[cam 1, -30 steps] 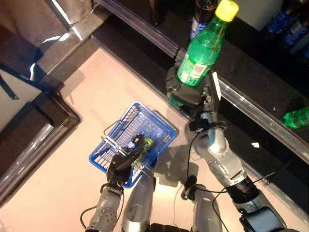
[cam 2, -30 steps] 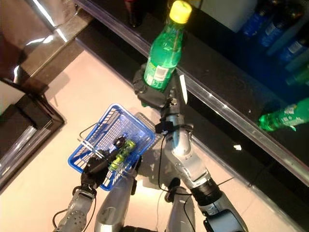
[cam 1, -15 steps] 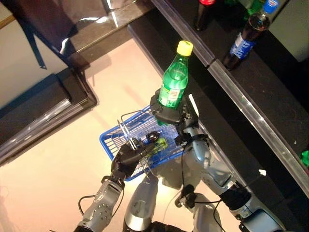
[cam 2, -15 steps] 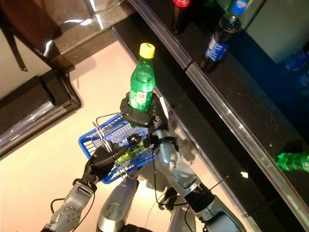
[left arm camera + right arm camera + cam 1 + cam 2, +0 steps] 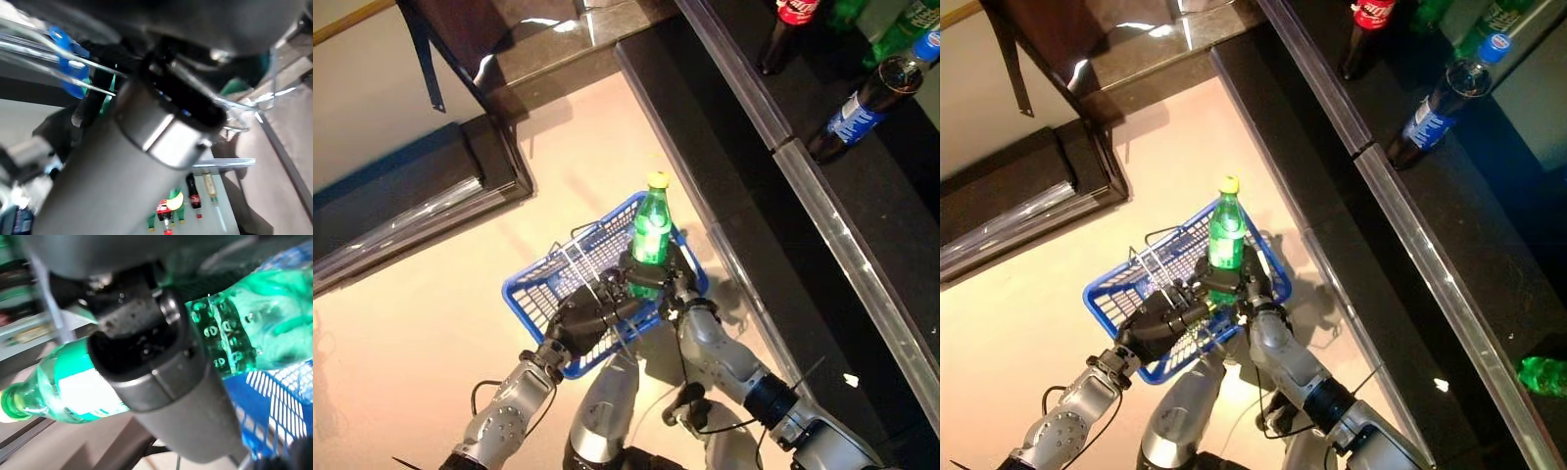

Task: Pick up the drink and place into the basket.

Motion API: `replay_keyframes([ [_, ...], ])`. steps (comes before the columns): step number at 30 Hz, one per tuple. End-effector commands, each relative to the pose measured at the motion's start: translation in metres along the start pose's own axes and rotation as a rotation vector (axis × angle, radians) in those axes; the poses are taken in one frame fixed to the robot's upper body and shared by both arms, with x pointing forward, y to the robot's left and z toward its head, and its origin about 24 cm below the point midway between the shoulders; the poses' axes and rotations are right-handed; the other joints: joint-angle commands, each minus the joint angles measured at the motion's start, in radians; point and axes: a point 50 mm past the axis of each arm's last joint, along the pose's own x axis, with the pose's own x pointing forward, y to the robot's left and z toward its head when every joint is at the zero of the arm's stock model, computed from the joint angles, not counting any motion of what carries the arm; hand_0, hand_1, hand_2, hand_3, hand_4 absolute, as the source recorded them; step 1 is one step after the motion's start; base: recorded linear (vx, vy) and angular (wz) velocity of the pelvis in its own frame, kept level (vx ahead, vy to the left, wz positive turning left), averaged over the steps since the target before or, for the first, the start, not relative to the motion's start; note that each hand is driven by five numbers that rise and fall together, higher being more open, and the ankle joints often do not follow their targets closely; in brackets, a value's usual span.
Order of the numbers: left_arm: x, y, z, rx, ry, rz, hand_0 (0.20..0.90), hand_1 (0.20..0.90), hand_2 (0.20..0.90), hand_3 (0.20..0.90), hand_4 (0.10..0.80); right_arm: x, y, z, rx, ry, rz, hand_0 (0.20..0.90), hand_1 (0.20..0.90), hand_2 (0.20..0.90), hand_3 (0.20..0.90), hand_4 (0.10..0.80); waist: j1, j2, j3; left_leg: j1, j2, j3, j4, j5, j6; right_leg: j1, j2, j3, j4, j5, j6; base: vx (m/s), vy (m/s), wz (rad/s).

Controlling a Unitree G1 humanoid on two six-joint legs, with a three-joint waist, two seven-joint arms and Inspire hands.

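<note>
Green, clear plastic with a yellow cap: the bottle stands nearly upright, its long axis vertical and the cap pointing up toward the camera. The right hand has its dark fingers curled round the bottle's lower body, so the neck and cap rise above the hand and the ribbed base shows past it in the right wrist view. A pale label wraps the bottle's middle.

The bottle sits over the far part of the basket, a blue plastic one with a lattice of thin bars and rounded corners; whether the base touches the basket floor I cannot tell. Thin wire handles lie across the basket beside the hand.

The left hand is on the near side of the basket, just beside the right hand, fingers curled about the wire handle and rim.

Beyond the right hand runs a dark shelf with a shiny metal edge. On it stand a dark bottle with a blue label and one with a red label, well apart from the hand.
</note>
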Motion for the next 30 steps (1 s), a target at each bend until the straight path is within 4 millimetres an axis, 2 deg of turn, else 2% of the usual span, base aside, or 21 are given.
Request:
replay_keyframes([
  [1,0.008,-0.158,0.054,0.055,-0.288,-1.012,0.3,0.3,0.3,0.2,0.1,-0.001,0.061,0.068,0.176,-0.319,0.247,0.3,0.3,0.3,0.2,0.1,-0.025,0.05,-0.076,0.066,-0.04,-0.014,0.063,-0.087,0.047,0.028,0.029,-0.031,-0.09,0.17,-0.05,0.033,0.005,0.04],
  [5,0.009,-0.161,0.056,0.056,-0.287,-1.028,0.3,0.3,0.3,0.2,0.1,0.005,0.059,0.059,0.178,-0.269,0.214,0.3,0.3,0.3,0.2,0.1,-0.022,0.053,-0.071,0.061,-0.045,-0.019,0.064,-0.086,0.049,0.02,0.022,-0.037,-0.079,0.171,-0.047,0.008,-0.001,0.01],
  [8,0.009,-0.161,0.057,0.04,-0.282,-1.018,0.3,0.3,0.3,0.2,0.1,0.01,0.053,0.048,0.203,-0.208,0.178,0.3,0.3,0.3,0.2,0.1,-0.018,0.056,-0.066,0.058,-0.051,-0.023,0.065,-0.087,0.053,0.015,0.015,-0.041,-0.072,0.172,-0.044,0.061,-0.024,0.1],
  [9,0.009,-0.16,0.057,0.041,-0.283,-1.013,0.3,0.3,0.3,0.2,0.1,0.011,0.052,0.042,0.21,-0.187,0.17,0.3,0.3,0.3,0.2,0.1,-0.014,0.049,-0.062,0.069,-0.055,-0.021,0.066,-0.111,0.051,0.019,0.01,-0.028,-0.061,0.148,-0.035,0.1,-0.056,0.17],
  [15,0.008,-0.156,0.058,0.047,-0.27,-1.013,0.3,0.3,0.3,0.2,0.1,0.017,0.041,0.02,0.252,-0.067,0.146,0.3,0.3,0.3,0.2,0.1,-0.002,0.056,-0.056,0.063,-0.064,-0.032,0.064,-0.11,0.055,0.012,0.002,-0.034,-0.06,0.154,-0.033,0.021,-0.011,0.04],
  [22,0.005,-0.155,0.059,0.056,-0.249,-1.042,0.3,0.3,0.3,0.2,0.1,0.02,0.036,-0.014,0.595,0.186,0.239,0.3,0.3,0.3,0.2,0.1,0.015,0.055,-0.047,0.058,-0.067,-0.043,0.061,-0.109,0.059,0.007,-0.002,-0.042,-0.059,0.16,-0.031,0.017,-0.017,0.04],
  [26,0.003,-0.156,0.058,0.06,-0.227,-1.066,0.3,0.3,0.3,0.2,0.1,0.019,0.034,-0.021,0.654,0.226,0.267,0.3,0.3,0.3,0.2,0.1,0.021,0.052,-0.044,0.053,-0.068,-0.048,0.062,-0.109,0.063,0.001,-0.004,-0.044,-0.055,0.165,-0.029,0.019,-0.023,0.03],
  [30,0.001,-0.157,0.055,0.052,-0.175,-1.104,0.3,0.3,0.3,0.2,0.1,0.021,0.03,-0.026,0.828,0.29,0.293,0.3,0.3,0.3,0.2,0.1,0.022,0.046,-0.043,0.054,-0.067,-0.048,0.061,-0.111,0.068,-0.002,-0.002,-0.043,-0.057,0.171,-0.026,0.022,-0.02,0.07],
])
